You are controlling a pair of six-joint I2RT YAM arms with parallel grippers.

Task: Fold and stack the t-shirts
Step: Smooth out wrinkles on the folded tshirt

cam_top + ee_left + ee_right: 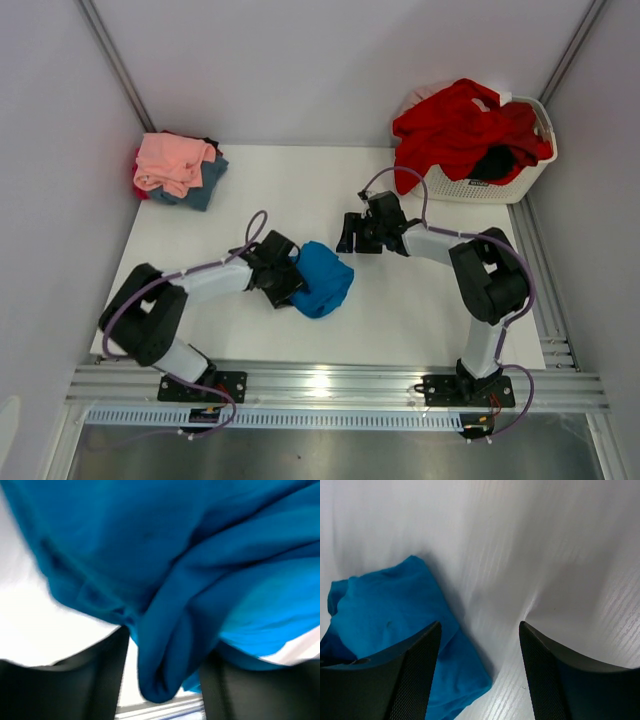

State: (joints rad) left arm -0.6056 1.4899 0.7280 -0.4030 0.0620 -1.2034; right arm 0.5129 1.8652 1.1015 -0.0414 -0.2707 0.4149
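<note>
Left fingers (75,690), spread, straddle a fold of crumpled bright blue t-shirt (165,570); right fingers (395,680) also spread.

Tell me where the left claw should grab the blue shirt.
Probably the thick fold at the blue shirt's left edge, coming in from the left. The shirt lies bunched, and that fold hangs between the left claw's fingers.

white slatted basket (487,190) at far-right corner of white table (300,190); aluminium rail (330,385) along near edge
</note>
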